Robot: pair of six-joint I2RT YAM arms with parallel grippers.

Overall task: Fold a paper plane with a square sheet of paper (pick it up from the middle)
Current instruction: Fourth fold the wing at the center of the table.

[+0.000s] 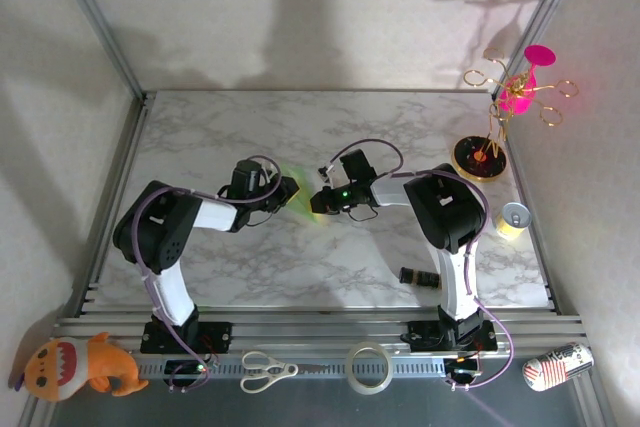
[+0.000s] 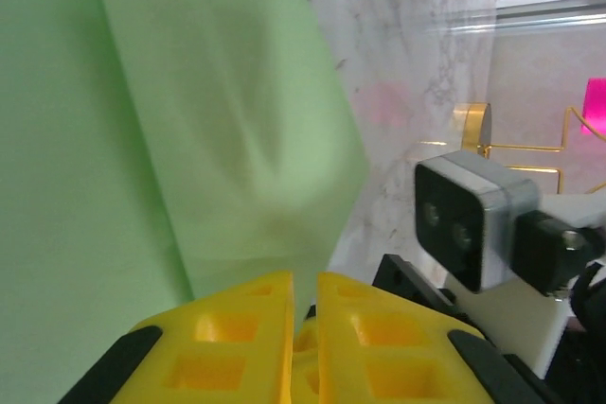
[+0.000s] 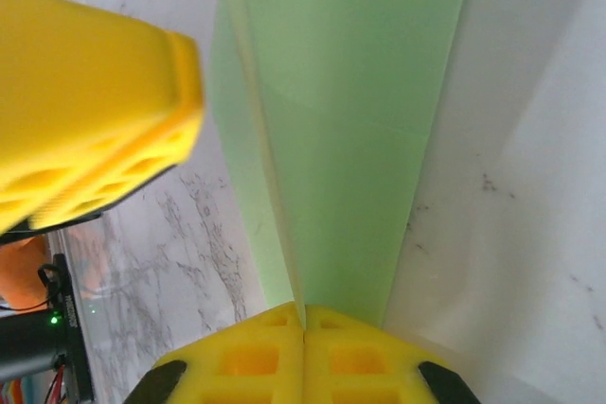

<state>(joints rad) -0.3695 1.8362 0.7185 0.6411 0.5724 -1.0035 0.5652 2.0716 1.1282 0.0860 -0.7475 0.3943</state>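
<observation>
Where the two arms meet over the middle of the marble desk (image 1: 300,272), the light green sheet of paper (image 1: 296,187) sits between them, folded along a long crease. The right tool (image 3: 303,324) is clenched on the folded edge, with the crease running up from its fingertips. The left tool (image 2: 303,305) has its jaws almost together and is close to the sheet without pinching it. Scissors (image 1: 268,371) and a tape roll (image 1: 368,367) lie near the arm bases.

The paper (image 1: 296,190) is plain light green — folded over along a long straight crease. It sits near the middle of the table (image 1: 250,127).
</observation>
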